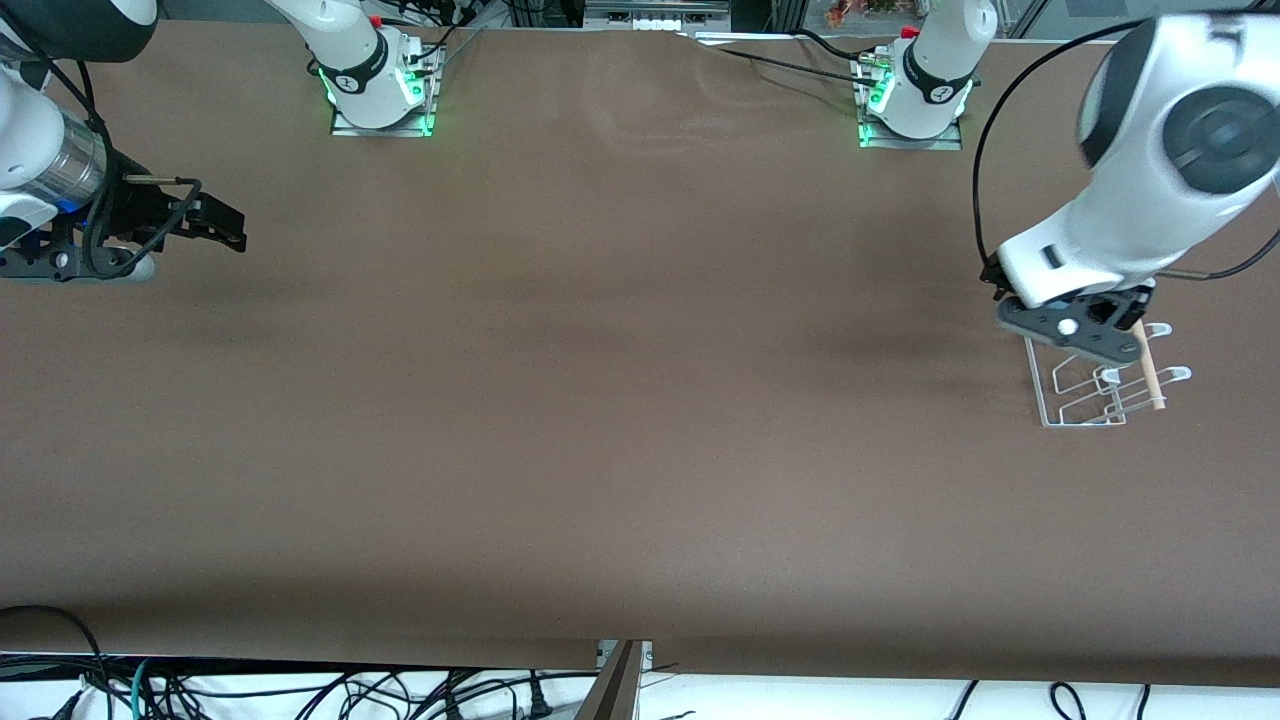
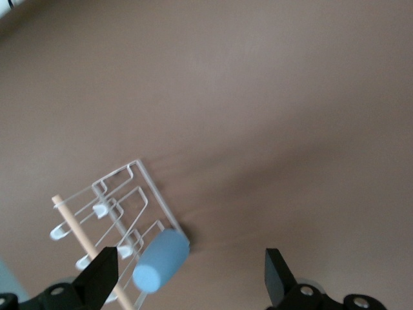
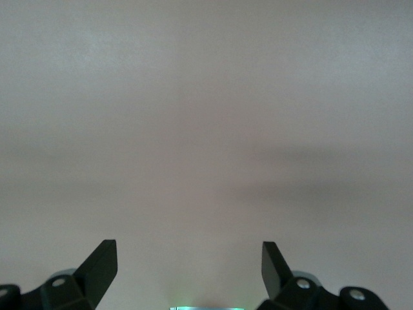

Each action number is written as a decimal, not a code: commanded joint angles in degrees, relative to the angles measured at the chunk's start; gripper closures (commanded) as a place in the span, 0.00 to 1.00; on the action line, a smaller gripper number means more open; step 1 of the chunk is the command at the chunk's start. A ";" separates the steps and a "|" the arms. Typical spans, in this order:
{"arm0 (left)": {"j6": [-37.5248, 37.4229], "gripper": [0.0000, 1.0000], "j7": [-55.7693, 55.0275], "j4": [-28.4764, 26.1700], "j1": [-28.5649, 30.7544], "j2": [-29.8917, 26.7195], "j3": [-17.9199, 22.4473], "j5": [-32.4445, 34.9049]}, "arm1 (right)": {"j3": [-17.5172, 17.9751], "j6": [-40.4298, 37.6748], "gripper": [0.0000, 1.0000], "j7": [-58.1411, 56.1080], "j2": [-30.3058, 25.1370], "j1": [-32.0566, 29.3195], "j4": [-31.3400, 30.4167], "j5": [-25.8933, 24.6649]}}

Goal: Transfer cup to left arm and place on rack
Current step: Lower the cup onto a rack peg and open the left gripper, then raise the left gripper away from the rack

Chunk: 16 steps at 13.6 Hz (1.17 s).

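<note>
Currently the cup (image 2: 161, 261) sits on the rack (image 2: 122, 213), lying sideways at its edge; left pincer (image 2: 190, 278) spread apart above it, empty; right pincer (image 3: 188, 268) also apart, waiting over bare surface (image 1: 600, 400). Cup looks light, smooth plastic, probably slippery; I'd grip mid-wall.

Both arms are glossy white shells with black joint bands, a silver wrist ring on the right arm (image 1: 50, 165), black fingers (image 3: 100, 265), looping black cables, and green-lit bases on metal plates.
</note>
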 commanded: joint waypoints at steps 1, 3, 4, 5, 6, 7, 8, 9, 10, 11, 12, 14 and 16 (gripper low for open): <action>2.90 0.00 -2.88 -2.13 -3.70 -3.60 7.33 -7.53 | -0.28 -0.13 0.01 -0.54 0.93 0.00 1.41 0.07; 2.72 0.00 -8.14 -4.66 -4.06 -5.44 7.70 -7.38 | -0.28 -0.04 0.01 -0.54 0.94 0.09 1.41 -0.02; 2.98 0.00 -12.09 -7.20 -4.06 -6.67 7.35 -7.46 | -0.28 -0.04 0.01 -0.45 1.02 0.09 1.41 -0.11; 3.16 0.00 -14.21 -8.36 -4.06 -7.12 7.26 -7.90 | -0.28 -0.04 0.01 -0.54 1.02 0.09 1.41 -0.20; 3.25 0.00 -14.23 -8.46 -4.06 -7.30 7.26 -7.90 | -0.28 -0.04 0.01 -0.54 1.02 0.00 1.41 -0.20; 3.77 0.00 -14.06 -8.46 -4.15 -7.47 7.26 -8.25 | -0.28 -0.04 0.01 -0.63 1.37 -0.09 1.41 -0.28; 4.47 0.00 -13.97 -8.54 -4.84 -7.48 7.35 -9.12 | -0.36 -0.04 0.01 -0.63 1.46 -0.18 1.58 -0.20; 4.57 0.00 -13.97 -8.54 -4.85 -7.48 7.26 -9.22 | -0.36 -0.13 0.01 -0.63 1.55 -0.18 2.19 -0.20; 5.00 0.00 -13.97 -8.63 -4.85 -7.56 7.35 -9.65 | -0.36 -0.13 0.01 -0.63 1.72 -0.09 2.20 -0.20; 5.27 0.00 -13.97 -8.54 -4.76 -7.56 7.35 -10.53 | -0.36 -0.13 0.01 -0.63 1.90 -0.09 2.29 -0.28; 5.27 0.00 -13.88 -8.54 -4.76 -7.65 7.52 -10.62 | -0.36 -0.13 0.01 -0.63 1.90 -0.18 2.29 -0.28; 5.36 0.00 -13.88 -8.54 -4.68 -8.00 7.61 -10.63 | -0.36 -0.13 0.01 -0.63 1.90 -0.18 2.37 -0.28; 5.97 0.00 -13.71 -8.54 -4.59 -8.09 7.87 -10.54 | -0.36 -0.22 0.01 -0.63 1.90 -0.09 2.37 -0.29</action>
